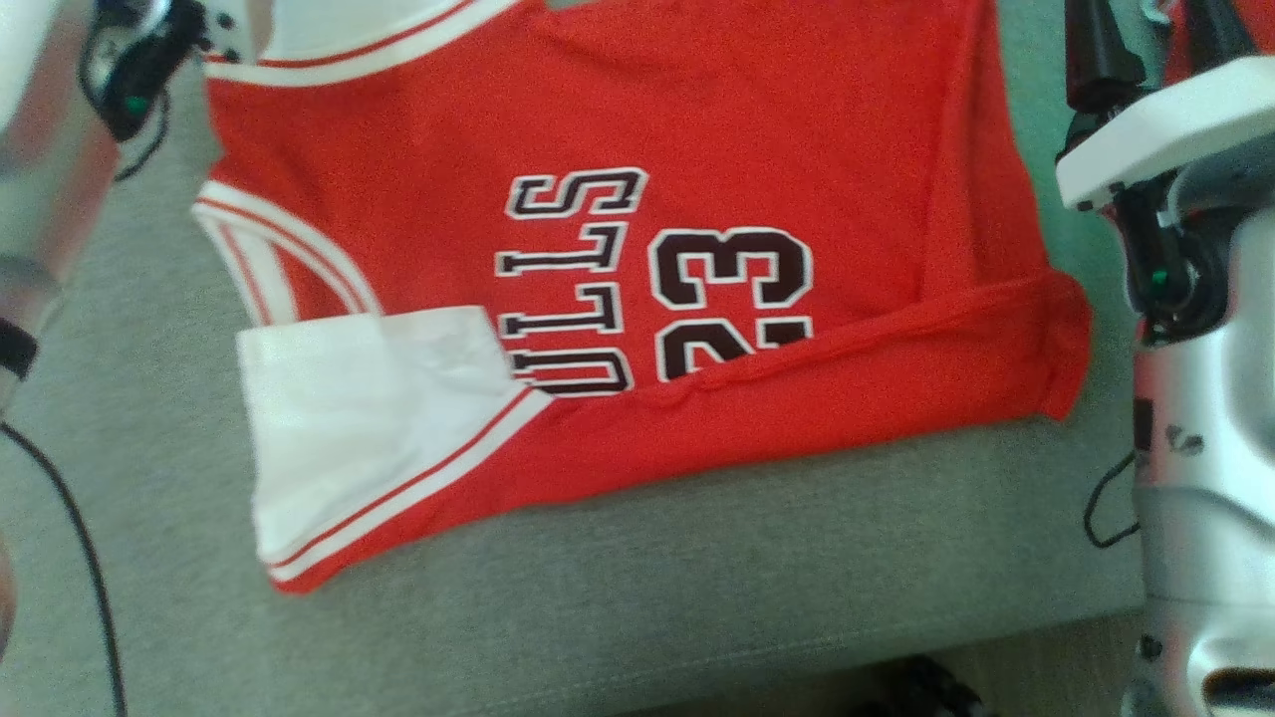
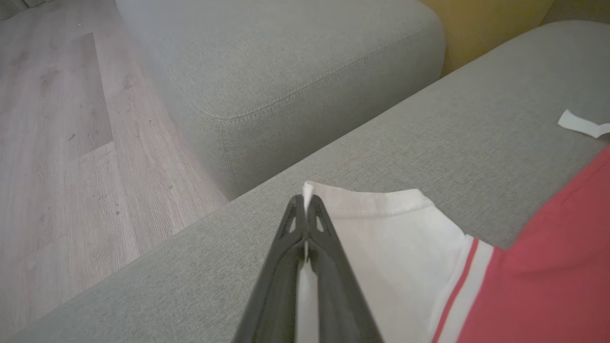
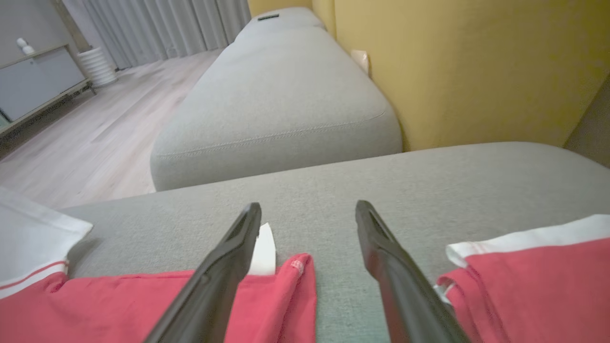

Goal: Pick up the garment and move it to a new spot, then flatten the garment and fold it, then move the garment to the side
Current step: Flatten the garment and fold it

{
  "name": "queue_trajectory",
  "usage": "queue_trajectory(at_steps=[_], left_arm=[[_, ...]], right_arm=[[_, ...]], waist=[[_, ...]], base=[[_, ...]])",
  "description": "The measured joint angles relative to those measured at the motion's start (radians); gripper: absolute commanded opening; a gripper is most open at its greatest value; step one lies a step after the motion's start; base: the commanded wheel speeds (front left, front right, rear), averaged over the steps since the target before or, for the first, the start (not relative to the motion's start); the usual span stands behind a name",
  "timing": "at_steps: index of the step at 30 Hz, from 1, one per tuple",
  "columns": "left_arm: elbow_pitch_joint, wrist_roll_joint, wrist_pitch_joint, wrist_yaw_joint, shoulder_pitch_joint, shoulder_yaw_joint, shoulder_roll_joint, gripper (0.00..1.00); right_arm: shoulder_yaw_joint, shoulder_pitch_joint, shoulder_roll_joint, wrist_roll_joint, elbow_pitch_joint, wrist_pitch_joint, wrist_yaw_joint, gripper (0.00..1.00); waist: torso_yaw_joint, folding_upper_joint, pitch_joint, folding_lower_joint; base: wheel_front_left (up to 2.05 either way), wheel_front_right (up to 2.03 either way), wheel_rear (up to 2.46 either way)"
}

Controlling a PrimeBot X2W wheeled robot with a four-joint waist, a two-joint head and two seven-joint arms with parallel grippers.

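Note:
The garment (image 1: 697, 129) is a red sleeveless jersey with white trim and dark "BULLS 23" lettering, spread on a grey sofa seat (image 1: 697, 588). Its near edge is folded over, and a white panel (image 1: 369, 418) lies at its lower left. My left gripper (image 2: 306, 200) is shut on a white corner of the garment (image 2: 381, 238), just above the seat. In the head view the left gripper's fingers are out of sight. My right gripper (image 3: 309, 209) stands open over the jersey's red edge (image 3: 286, 295), nothing between its fingers. The right gripper (image 1: 1150, 40) is at the garment's top right.
A second grey cushion (image 3: 286, 105) adjoins the seat, with a yellow wall (image 3: 467, 66) behind and wood floor (image 2: 57, 143) beside it. A small white tag (image 2: 581, 125) lies on the seat. A black cable (image 1: 80, 558) hangs at the left; my silver body (image 1: 1205, 498) is at the right.

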Motion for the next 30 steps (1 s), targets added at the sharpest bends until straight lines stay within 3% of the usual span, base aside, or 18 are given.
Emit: queue_trajectory(at_steps=[5, 13, 21, 29, 30], left_arm=[[-0.078, -0.030, -0.080, 0.000, 0.061, -0.053, -0.003, 0.00], [-0.153, -0.038, -0.125, 0.000, 0.090, -0.109, -0.003, 0.00], [-0.195, -0.039, -0.125, 0.000, 0.089, -0.144, -0.009, 0.00], [-0.196, -0.057, -0.125, 0.000, 0.083, -0.167, -0.009, 0.00], [-0.193, -0.060, -0.125, 0.000, 0.083, -0.168, -0.008, 0.00]], right_arm=[[0.016, -0.061, -0.070, -0.029, 0.141, 0.080, 0.000, 1.00], [0.063, -0.134, -0.162, -0.044, 0.344, 0.133, 0.000, 1.00], [0.128, -0.207, -0.213, -0.042, 0.524, 0.157, 0.000, 1.00], [0.212, -0.276, -0.225, -0.004, 0.624, 0.151, 0.000, 1.00], [0.224, -0.280, -0.228, 0.006, 0.629, 0.151, 0.000, 0.61]], waist=[[0.081, 0.0000, -0.047, 0.0000], [0.147, 0.0000, -0.067, 0.0000], [0.166, 0.0000, -0.049, 0.0000], [0.167, 0.0000, -0.043, 0.0000], [0.166, 0.0000, -0.043, 0.0000]], base=[[0.00, 0.00, 0.00], [0.00, 0.00, 0.00], [0.00, 0.00, 0.00], [0.00, 0.00, 0.00], [0.00, 0.00, 0.00]])
